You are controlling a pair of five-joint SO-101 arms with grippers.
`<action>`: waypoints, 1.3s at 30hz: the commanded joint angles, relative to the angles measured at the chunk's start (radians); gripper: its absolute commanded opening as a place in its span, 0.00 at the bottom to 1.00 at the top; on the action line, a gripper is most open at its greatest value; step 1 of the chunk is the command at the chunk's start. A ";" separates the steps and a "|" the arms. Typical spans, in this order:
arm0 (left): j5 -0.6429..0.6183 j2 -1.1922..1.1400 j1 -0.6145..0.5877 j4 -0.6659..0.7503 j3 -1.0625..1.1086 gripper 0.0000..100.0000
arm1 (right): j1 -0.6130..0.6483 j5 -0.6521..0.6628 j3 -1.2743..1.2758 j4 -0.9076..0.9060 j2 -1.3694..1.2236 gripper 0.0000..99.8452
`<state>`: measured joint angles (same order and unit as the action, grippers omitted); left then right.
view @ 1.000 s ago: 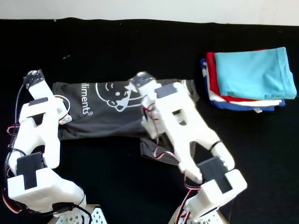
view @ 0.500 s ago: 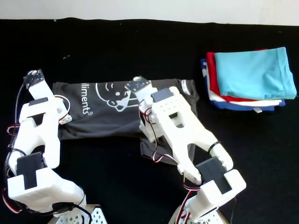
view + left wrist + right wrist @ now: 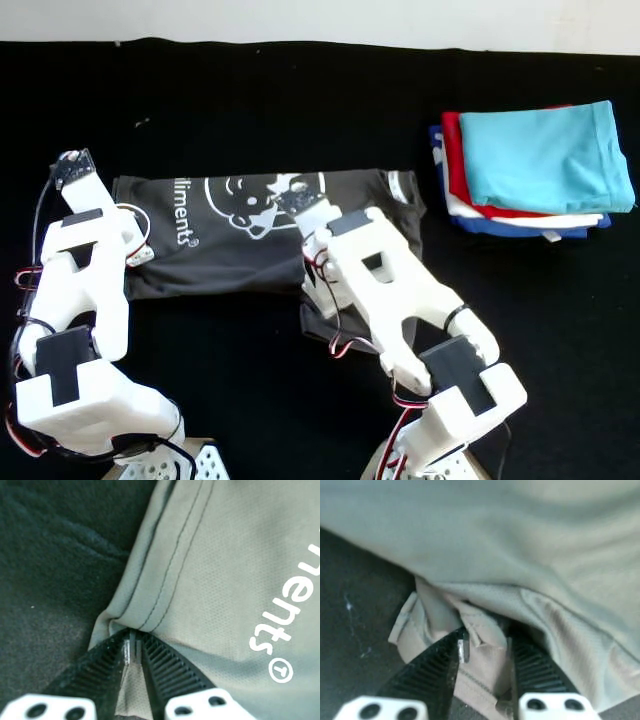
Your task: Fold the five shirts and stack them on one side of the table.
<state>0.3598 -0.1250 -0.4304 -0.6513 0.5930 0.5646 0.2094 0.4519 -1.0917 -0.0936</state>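
Black counter [image 3: 300, 100] carries a grey shirt [image 3: 230, 250]; left hand [image 3: 134, 647] clamped on its hem, right hand [image 3: 485, 650] closing on a bunched fold; folded stack [image 3: 540, 160] just beside the shirt.

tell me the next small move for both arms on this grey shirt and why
Probably keep the left gripper still and close the right one on the cloth. The left gripper is shut on the hem of the grey shirt, and the right gripper is still partly open around a bunched fold at its edge, while the rest lies flat on the black table. Closing there should secure the cloth for folding without stretching it.
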 commanded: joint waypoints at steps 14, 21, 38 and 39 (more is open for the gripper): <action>-0.009 -0.001 0.005 0.034 0.002 0.01 | -0.058 0.087 -0.162 -0.193 0.139 0.01; -0.009 -0.001 0.005 0.034 0.002 0.01 | -0.053 0.160 -0.214 -0.354 0.148 0.01; -0.009 -0.001 0.005 0.034 0.002 0.01 | 0.081 0.158 -0.214 -0.435 0.147 0.02; -0.009 -0.001 0.005 0.034 0.002 0.01 | 0.079 0.158 -0.213 -0.441 0.145 0.04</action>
<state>0.3598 -0.1250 -0.4304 -0.6513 0.5930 0.6398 0.3644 0.2770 -1.5182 0.0061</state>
